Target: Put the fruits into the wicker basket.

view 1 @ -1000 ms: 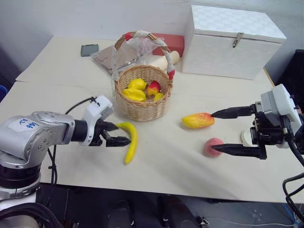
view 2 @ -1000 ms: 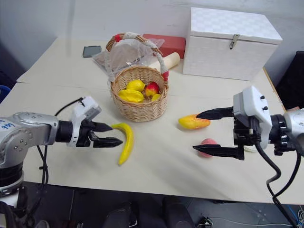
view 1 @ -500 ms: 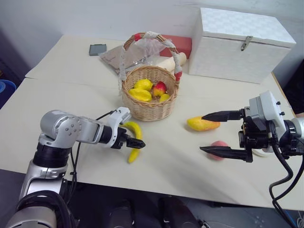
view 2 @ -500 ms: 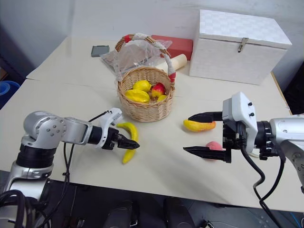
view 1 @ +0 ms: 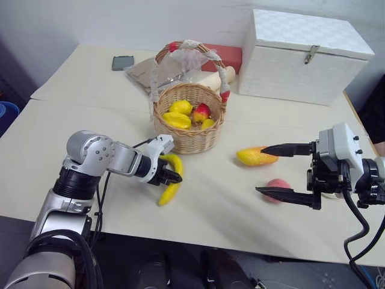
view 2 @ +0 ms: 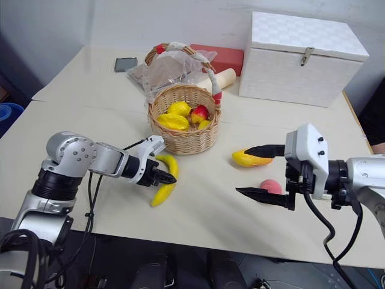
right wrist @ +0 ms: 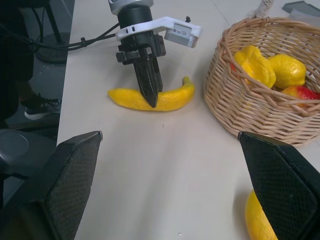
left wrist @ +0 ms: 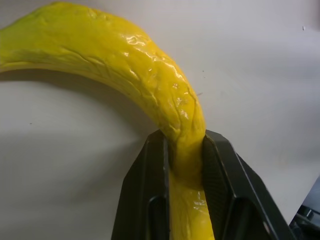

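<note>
Since the earlier frame the left gripper (view 1: 174, 177) has dropped onto the banana (view 1: 170, 183) and clamped its two fingers across the middle, the fruit lying on the desk (view 1: 72, 126) just in front of the wicker basket (view 1: 189, 117). The right gripper (view 1: 272, 171), fingers spread wide and holding nothing, hovers toward the desk's right edge. The mango (view 1: 255, 156) lies by its upper finger and the peach (view 1: 277, 186) behind its lower one.
</note>
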